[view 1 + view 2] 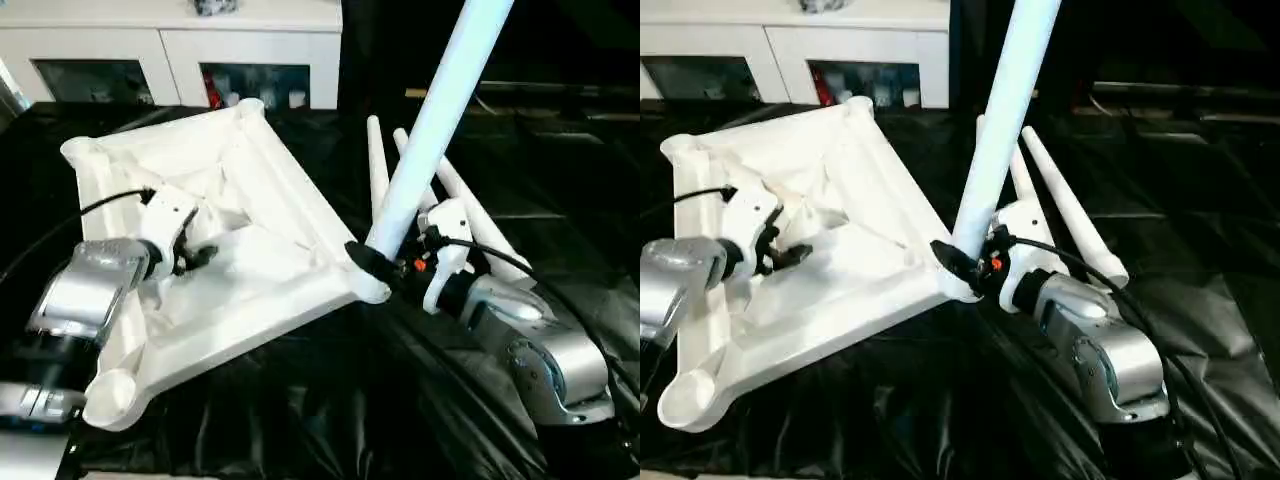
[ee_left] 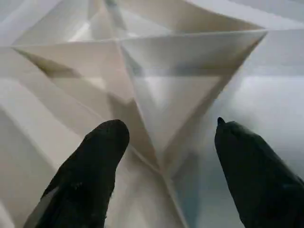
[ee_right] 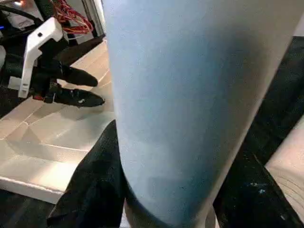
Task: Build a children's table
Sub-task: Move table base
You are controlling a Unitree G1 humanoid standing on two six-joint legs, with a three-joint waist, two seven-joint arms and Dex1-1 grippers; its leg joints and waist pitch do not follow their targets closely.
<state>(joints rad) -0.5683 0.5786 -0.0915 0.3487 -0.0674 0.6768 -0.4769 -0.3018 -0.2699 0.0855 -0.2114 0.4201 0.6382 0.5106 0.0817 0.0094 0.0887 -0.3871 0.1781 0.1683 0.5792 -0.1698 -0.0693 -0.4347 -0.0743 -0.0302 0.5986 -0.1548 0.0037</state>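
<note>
White leg (image 1: 430,130) is pinched by R gripper (image 1: 385,262) at top's (image 1: 260,180) corner socket; L gripper (image 2: 166,152) spread, empty. Next: leg to be seated w/ twisting.

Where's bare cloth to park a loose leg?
Bare black cloth lies along the near edge, between the upturned white ribbed plastic tabletop and the right gripper, which clamps a long white leg at the corner socket. Crowded: right of that corner, where spare tapered white legs lie.
</note>
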